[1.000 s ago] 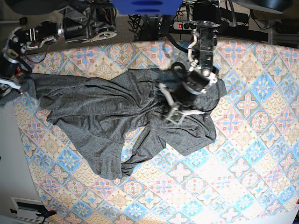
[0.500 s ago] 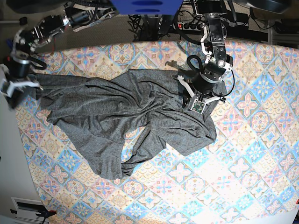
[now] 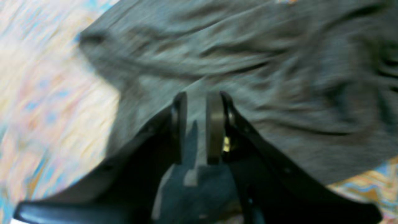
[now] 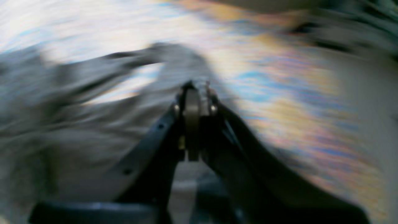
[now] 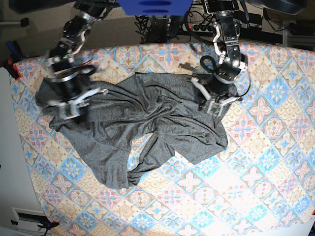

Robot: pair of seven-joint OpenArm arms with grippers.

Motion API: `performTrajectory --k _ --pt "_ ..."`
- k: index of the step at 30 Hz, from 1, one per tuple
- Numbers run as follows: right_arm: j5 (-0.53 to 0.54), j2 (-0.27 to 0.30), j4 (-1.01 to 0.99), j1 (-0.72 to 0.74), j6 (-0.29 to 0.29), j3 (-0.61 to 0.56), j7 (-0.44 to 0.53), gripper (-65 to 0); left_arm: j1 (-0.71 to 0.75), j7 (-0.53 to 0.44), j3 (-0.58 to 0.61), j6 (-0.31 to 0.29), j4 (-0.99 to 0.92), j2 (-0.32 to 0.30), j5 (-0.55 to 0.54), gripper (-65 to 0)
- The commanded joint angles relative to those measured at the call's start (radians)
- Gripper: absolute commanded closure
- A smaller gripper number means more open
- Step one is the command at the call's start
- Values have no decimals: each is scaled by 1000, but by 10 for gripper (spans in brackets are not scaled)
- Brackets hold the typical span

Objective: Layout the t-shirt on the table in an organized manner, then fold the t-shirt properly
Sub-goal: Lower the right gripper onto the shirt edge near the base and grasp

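The dark grey t-shirt (image 5: 138,118) lies crumpled across the patterned table (image 5: 266,147), with folds through its middle and a hem corner hanging toward the front left. My right gripper (image 5: 74,109) is at the shirt's left end. In the blurred right wrist view it (image 4: 196,90) is shut, with grey fabric (image 4: 46,124) pinched at its tips. My left gripper (image 5: 211,107) hovers over the shirt's right edge. In the left wrist view it (image 3: 197,102) has a narrow gap between its pads, with nothing in it and the shirt (image 3: 279,62) beneath.
The table's left edge (image 5: 19,147) drops to a pale floor. Cables and a power strip (image 5: 197,27) lie behind the table's far edge. A blue mount (image 5: 152,6) hangs at the top centre. Bare cloth fills the front and right of the table.
My right gripper has swung from the table's far left edge inward to the right, pulling the shirt's left end with it. My left gripper has shifted only slightly over the shirt's right edge.
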Motion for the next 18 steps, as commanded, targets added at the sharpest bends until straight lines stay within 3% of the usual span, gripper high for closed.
performTrajectory --k 1,8,18 --pt "23 6 20 -22 -5 -49 31 0 -8 -23 -25 -3 39 -2 -11 -111" --pt "19 9 18 -185 -5 -310 31 0 3 -16 -163 -11 71 -7 -11 -111" --pt "14 9 10 -192 -5 -528 23 0 111 -24 -200 -11 123 -25 -15 -110"
